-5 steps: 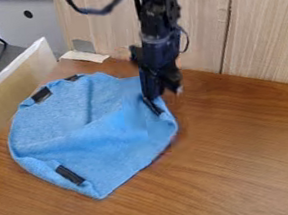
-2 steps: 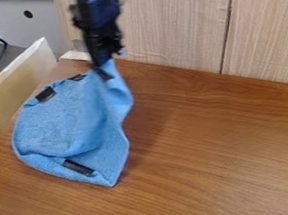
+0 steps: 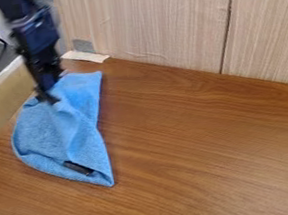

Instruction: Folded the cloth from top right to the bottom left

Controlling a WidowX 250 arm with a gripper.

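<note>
The cloth [image 3: 80, 116] lies at nine o'clock on the table [image 3: 213, 145] – partly folded (black strip [image 3: 79, 167] near its six). The gripper [image 3: 48, 96], toward its twelve, pinches the cloth's edge.

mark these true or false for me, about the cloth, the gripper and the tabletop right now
1. The gripper is at the upper left part of the blue cloth. True.
2. The cloth lies fully flat, without a single fold or crease. False: it is bunched, with a fold running down it.
3. A black strip shows near the cloth's bottom tip. True.
4. Bare wooden tabletop shows to the right of the cloth. True.
5. The cloth's bottom tip hangs over the edge of the tabletop. False: that tip rests on the tabletop, in from the edge.
</note>
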